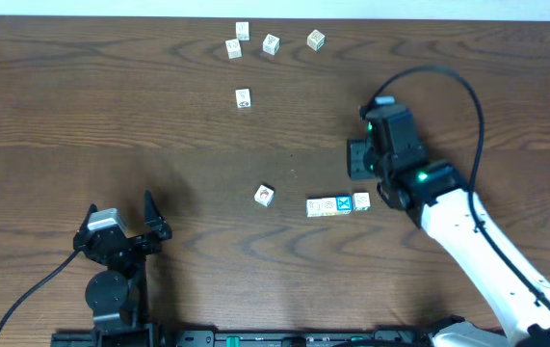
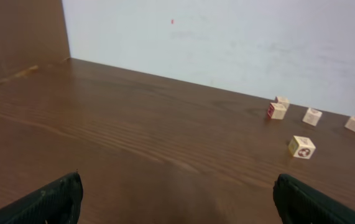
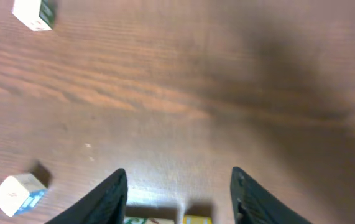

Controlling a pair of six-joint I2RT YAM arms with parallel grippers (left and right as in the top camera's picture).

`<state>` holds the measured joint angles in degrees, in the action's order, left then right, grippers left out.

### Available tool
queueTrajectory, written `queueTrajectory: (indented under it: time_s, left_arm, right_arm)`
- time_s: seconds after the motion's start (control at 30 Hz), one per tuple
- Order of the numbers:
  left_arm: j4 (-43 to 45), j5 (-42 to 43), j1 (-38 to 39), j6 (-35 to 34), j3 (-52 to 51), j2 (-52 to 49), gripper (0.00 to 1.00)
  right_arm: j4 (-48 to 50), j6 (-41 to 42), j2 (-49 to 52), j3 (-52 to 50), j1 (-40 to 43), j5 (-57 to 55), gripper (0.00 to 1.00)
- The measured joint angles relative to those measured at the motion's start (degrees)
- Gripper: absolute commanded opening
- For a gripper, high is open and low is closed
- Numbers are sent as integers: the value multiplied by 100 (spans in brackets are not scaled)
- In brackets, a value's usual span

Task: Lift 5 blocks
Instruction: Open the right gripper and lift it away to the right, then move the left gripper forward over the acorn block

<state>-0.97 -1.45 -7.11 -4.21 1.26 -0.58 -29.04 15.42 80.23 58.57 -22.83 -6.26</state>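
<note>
Four small picture cubes (image 1: 337, 205), cream, cream, bright blue and yellowish, lie in a row on the brown wooden worktop (image 1: 111, 116) near the right gripper (image 3: 178, 174), which is parted and empty. The reddish-brown-pictured cube (image 1: 264, 196) sits further aside. The left gripper (image 1: 120, 204) gapes wide, far off.

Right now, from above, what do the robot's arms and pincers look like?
The left arm is black, with a silvery block at its wrist and a black cable trailing off. The right arm has a white link, a black wrist with green lights and a looping black cable. Both the left gripper and the right gripper have two tapered black fingers.
</note>
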Motion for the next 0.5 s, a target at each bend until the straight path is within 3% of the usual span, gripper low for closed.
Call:
queueTrajectory:
  time_s: [0.23,0.5]
  left_arm:
    - [68,-332,0,111,0,0,98]
    - [-319,396,0,175,391,-254,98]
  right_arm:
    - [-457,-66,-476,269,83,0,50]
    - [-1021,-236,-1611,278,605,-17,62]
